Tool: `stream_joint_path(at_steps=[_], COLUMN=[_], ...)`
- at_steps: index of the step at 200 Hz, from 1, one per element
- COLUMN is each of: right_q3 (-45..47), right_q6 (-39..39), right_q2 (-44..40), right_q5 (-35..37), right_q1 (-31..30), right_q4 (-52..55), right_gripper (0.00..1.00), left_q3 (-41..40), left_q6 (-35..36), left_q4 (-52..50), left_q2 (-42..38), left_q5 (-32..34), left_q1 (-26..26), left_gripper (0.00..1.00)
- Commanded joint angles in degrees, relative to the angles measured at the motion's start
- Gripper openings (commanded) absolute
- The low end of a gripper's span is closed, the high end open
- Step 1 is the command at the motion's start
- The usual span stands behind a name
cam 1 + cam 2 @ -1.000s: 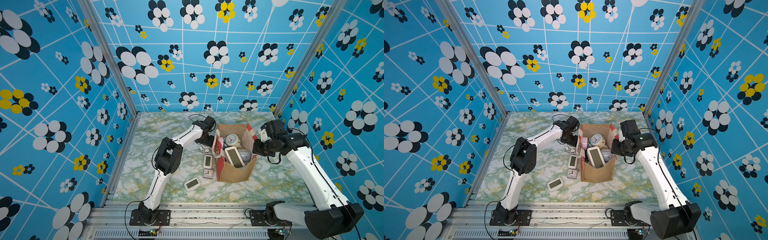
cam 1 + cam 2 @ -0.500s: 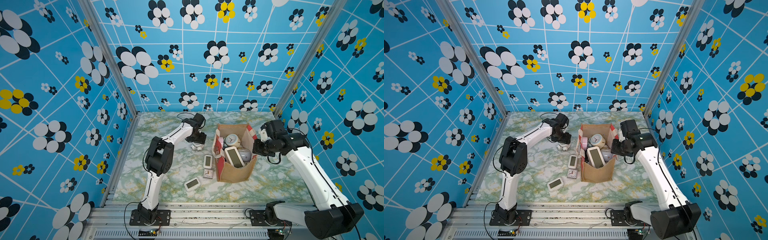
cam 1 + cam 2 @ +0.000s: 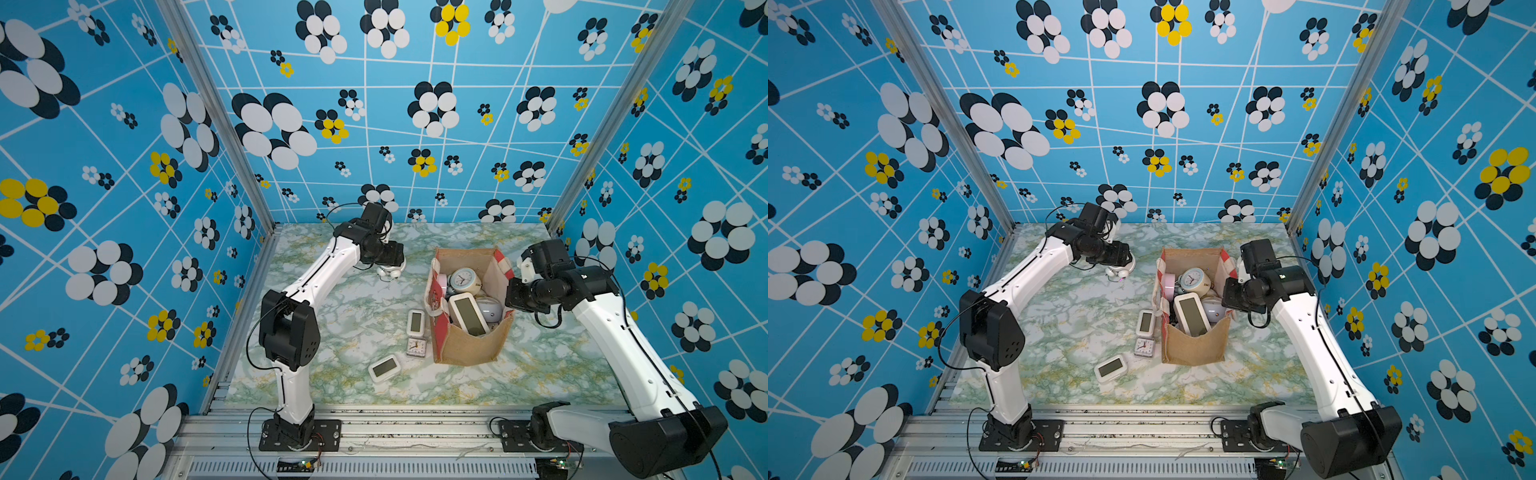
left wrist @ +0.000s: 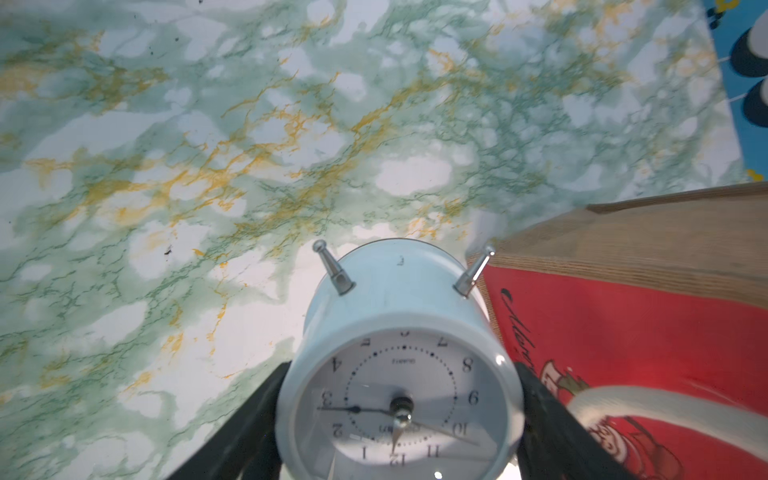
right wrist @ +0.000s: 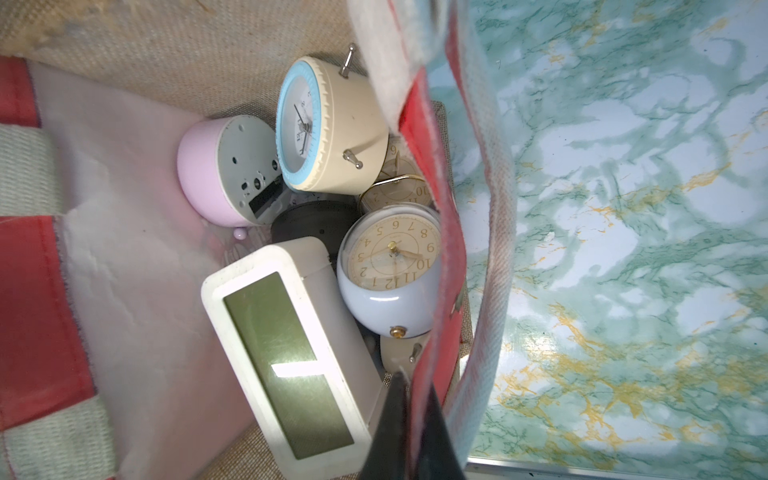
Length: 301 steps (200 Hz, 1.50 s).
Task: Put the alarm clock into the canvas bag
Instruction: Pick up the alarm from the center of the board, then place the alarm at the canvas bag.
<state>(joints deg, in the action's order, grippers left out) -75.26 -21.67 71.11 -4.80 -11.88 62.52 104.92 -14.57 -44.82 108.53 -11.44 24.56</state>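
Left claw [image 4: 401, 368] is clamping the white alarm clock [image 4: 395, 299] across its round body, one finger [image 4: 249, 428] on each side. The dial is facing back at the wrist and the two metal legs [image 4: 332, 270] are pointing away from the claw. The fingers are catching only the dial end, and the rest of the body is sticking out past the tips, so the grip looks shallow. Right claw [image 5: 415, 411] is pinching shut on the red side wall of the canvas bag [image 3: 469, 353], apparently holding the mouth open from the far side. Seen from the left claw, the bag is standing near, off to one side, with a strip of bare table [image 3: 365, 316] showing between claw and bag wall in both top views. The clock is clear of the table. The step in hand looks like the carry. It should be lifting first, then crossing, so the legs are not hooking the near wall or the white handle [image 4: 648, 401] lying just beside the claw. The bag is crowded: a tall digital clock [image 5: 286, 365] is leaning in the middle and a cream clock [image 5: 332, 124] is riding on top of the pile. The best drop spot is probably the gap along the wall nearest the left claw. It should be opening low over the pile, not from height, since the round body will likely be rolling on release.
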Motion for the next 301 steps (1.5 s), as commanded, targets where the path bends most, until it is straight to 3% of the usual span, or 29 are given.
stream_joint_path(at_steps=[1, 68, 72, 85, 169, 268, 301], right_q3=[-2.3, -1.4, -1.3, -1.2, -1.3, -1.5, -1.4], right_q6=[0.7, 1.5, 1.5, 1.4, 1.4, 1.6, 1.6], right_q2=[-0.9, -2.4, -2.6, -2.8, -2.6, -1.8, -1.5], right_q5=[3.2, 6.8, 6.7, 6.4, 5.3, 4.9, 4.6], right_q1=[-0.3, -0.3, -0.3, -0.3, -0.3, -0.3, -0.3], right_q4=[0.2, 2.3, 2.2, 2.0, 1.5, 1.1, 0.8], right_gripper=[0.0, 0.0, 0.0, 0.0, 0.0, 0.0, 0.0], left_q3=[3.4, 9.0, 9.2, 9.7, 13.5, 10.2, 10.1], left_q6=[-1.6, -2.0, -2.1, -2.4, -4.3, -13.8, -13.9], left_q4=[3.2, 8.2, 8.7, 10.2, 15.3, 21.3, 22.0], left_q2=[-4.4, -7.4, -7.2, -7.0, 2.4, 9.6, 11.7], left_q5=[-5.0, -6.6, -6.6, -6.8, -7.5, -7.0, -7.4], left_q1=[1.0, 9.1, 9.9, 12.0, 22.8, 26.8, 27.5], left_gripper=[0.47, 0.44, 0.4, 0.39, 0.34, 0.3, 0.3])
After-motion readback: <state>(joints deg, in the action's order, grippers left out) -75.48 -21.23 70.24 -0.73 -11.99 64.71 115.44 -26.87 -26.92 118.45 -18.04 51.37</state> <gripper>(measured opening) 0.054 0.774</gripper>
